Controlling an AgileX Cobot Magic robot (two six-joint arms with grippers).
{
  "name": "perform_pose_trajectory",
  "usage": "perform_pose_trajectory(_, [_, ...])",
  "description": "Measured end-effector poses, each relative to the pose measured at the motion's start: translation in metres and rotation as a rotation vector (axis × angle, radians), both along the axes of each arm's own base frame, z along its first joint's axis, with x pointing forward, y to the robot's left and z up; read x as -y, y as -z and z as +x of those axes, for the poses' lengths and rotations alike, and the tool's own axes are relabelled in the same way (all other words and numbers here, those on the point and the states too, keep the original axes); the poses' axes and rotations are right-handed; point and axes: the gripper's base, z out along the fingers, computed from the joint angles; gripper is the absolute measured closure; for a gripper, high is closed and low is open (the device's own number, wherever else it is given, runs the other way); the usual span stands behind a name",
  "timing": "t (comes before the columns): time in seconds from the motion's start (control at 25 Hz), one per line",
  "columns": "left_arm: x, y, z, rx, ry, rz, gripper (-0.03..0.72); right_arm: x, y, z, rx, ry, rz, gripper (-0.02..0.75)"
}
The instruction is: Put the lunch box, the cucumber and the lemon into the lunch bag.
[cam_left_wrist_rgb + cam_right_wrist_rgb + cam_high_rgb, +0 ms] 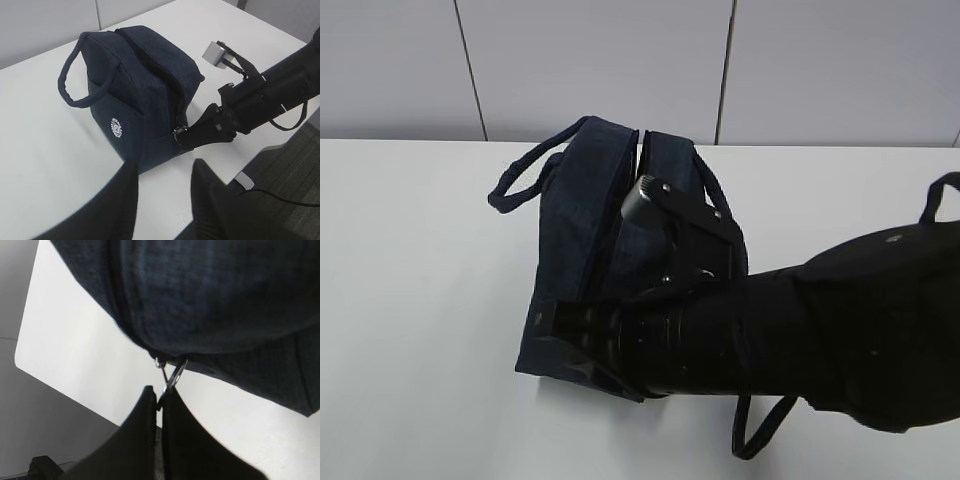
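the lunch bag [610, 250] stands on the white table [410, 300], its long axis and zipper seam running from the far end toward the camera in the exterior view. the right tool [159, 400] sits at the bag's near lower end, fingers pressed together and pinching the silver ring pull [172, 376] of the zipper; the pull lies directly ahead of the fingertips, at the end of the seam, so any travel of the slider would have to follow that seam up and over the bag's top. the left tool [162, 200] hangs back from the bag on its logo side, fingers spread and holding nothing, so the right arm is plainly the nearer. both wrist views show the ring at the right tool's fingertips; the exterior view hides that contact behind the arm. the left wrist view shows the seam gaping along the top, though how far it is open cannot be judged with confidence. the lunch box, cucumber and lemon appear in no view; they may be inside the bag or out of frame.
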Motion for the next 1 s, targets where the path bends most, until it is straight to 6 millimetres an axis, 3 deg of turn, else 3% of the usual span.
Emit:
perform_pose_trajectory(0.88, [0.001, 0.001, -0.002, -0.028, 0.015, -0.014, 0.45, -0.005, 0.002, -0.02, -0.071, -0.179, 0.093, 0.738])
perform_pose_trajectory(1.0, [0.002, 0.008, -0.001, -0.051, 0.017, -0.008, 0.45, -0.006, 0.002, -0.022, -0.073, -0.203, 0.1, 0.738])
